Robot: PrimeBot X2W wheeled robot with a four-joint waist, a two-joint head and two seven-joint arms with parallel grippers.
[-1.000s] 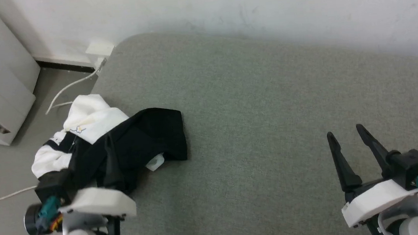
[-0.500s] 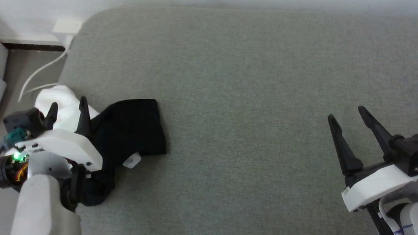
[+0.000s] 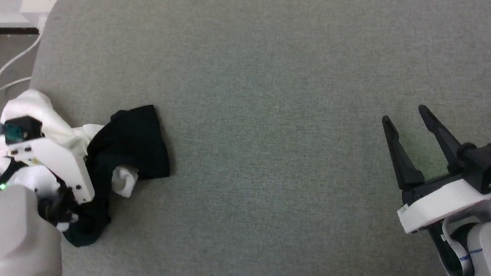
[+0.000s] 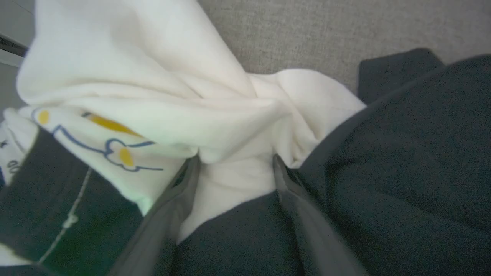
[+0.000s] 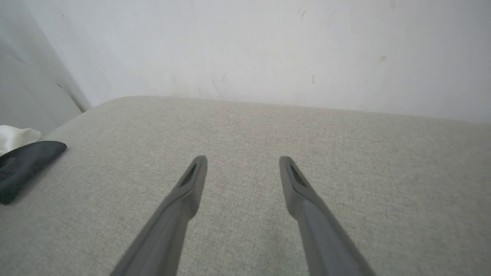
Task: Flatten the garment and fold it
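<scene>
Left pincer (image 4: 236,160) splayed astride bunched garment (image 3: 133,137); axis unclear

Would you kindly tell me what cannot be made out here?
Left tool: tips hidden under garment folds, left wrist view.
Print: creased, partly folded under, left wrist view.
Garment's left part: covered by the left arm, head view.
Garment: cut by the picture edge, right wrist view.

The garment (image 3: 131,140) lies crumpled in a loose heap at the left edge of the grey-green padded surface (image 3: 292,106), towards its far left corner. Its black cloth spreads over the right and near side of the heap, and its white cloth bunches up high on the left. One white fold carries a yellow-and-blue print (image 4: 111,145), pressed against the dark fabric.
</scene>
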